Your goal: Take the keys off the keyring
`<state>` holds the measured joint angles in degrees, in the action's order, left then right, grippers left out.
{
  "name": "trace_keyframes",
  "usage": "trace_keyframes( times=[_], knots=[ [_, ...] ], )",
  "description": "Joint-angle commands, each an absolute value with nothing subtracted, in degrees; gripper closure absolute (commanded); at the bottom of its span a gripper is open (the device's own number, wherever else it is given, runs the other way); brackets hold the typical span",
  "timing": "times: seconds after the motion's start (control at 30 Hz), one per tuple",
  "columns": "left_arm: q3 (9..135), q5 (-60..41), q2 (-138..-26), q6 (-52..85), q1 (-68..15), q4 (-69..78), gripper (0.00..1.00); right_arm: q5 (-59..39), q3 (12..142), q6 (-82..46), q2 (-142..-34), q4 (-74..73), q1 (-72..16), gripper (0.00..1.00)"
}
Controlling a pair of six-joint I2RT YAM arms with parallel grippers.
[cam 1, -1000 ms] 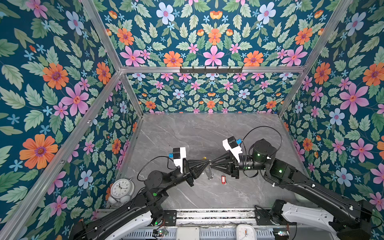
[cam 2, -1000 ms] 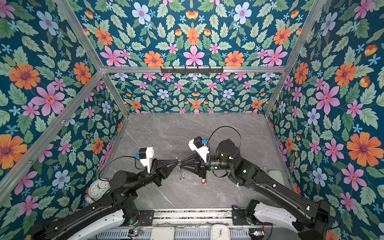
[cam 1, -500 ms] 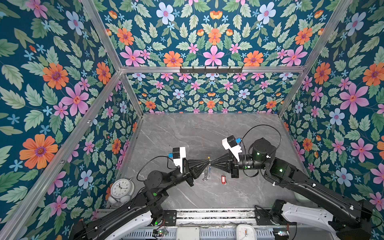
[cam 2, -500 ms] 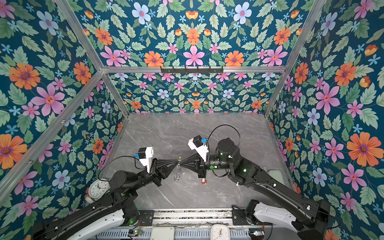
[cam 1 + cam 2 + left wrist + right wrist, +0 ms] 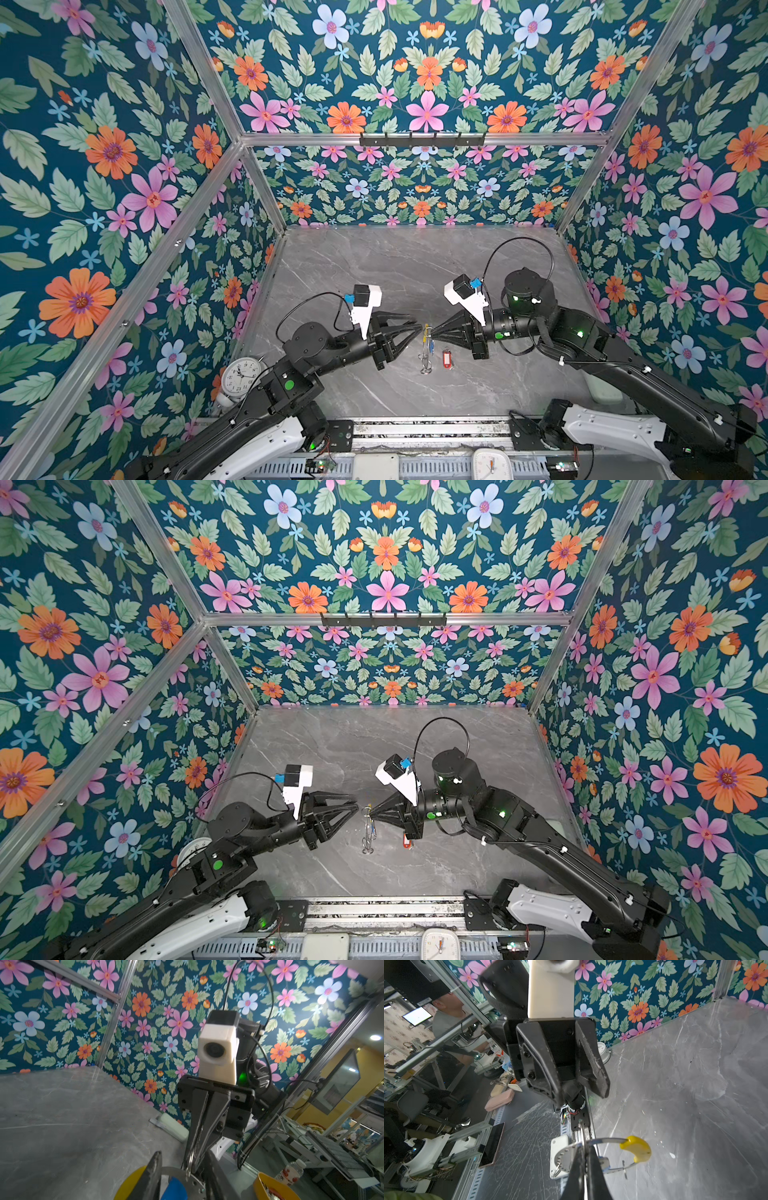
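Keyring, large thin silver-grey wire hoop with curved yellow plastic sleeve [image 5: 636, 1148]: hangs from right gripper [image 5: 432, 331], jaws clamped together on the wire at the hoop's 12 o'clock; blue-tagged silver key [image 5: 432, 345] hanging on it. Left gripper [image 5: 417, 325], at 9 o'clock: jaws partly apart, gripping nothing. Red-tagged silver key [image 5: 447, 359]: on grey marbled table [image 5: 395, 270], 4 o'clock of hoop.

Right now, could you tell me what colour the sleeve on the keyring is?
Yellow; the sleeve shows best in the right wrist view.
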<state>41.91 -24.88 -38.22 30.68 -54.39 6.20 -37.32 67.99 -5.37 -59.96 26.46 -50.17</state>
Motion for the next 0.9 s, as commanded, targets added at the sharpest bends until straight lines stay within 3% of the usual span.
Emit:
trace_keyframes(
  times=[0.0,0.13,0.3,0.7,0.87],
  knots=[
    [45.6,-28.4,-40.4,27.1,-54.4,-4.4,0.67,-37.4,69.7,-1.6,-60.8,32.2,-50.2,1.00],
    [49.2,-30.1,-43.3,25.4,-54.4,-7.9,0.68,-36.9,70.9,-0.5,-61.9,34.3,-50.2,1.00],
    [50.1,-31.6,-44.9,25.1,-54.4,-8.2,0.79,-36.1,71.3,-0.1,-62.1,35.1,-50.2,1.00],
    [50.4,-33.2,-45.5,25.0,-54.4,-7.5,0.79,-34.3,71.8,0.4,-62.4,35.6,-50.2,1.00],
    [50.2,-33.8,-45.9,25.1,-54.4,-6.7,0.85,-34.3,72.1,0.4,-62.9,35.5,-50.1,1.00]
  ],
)
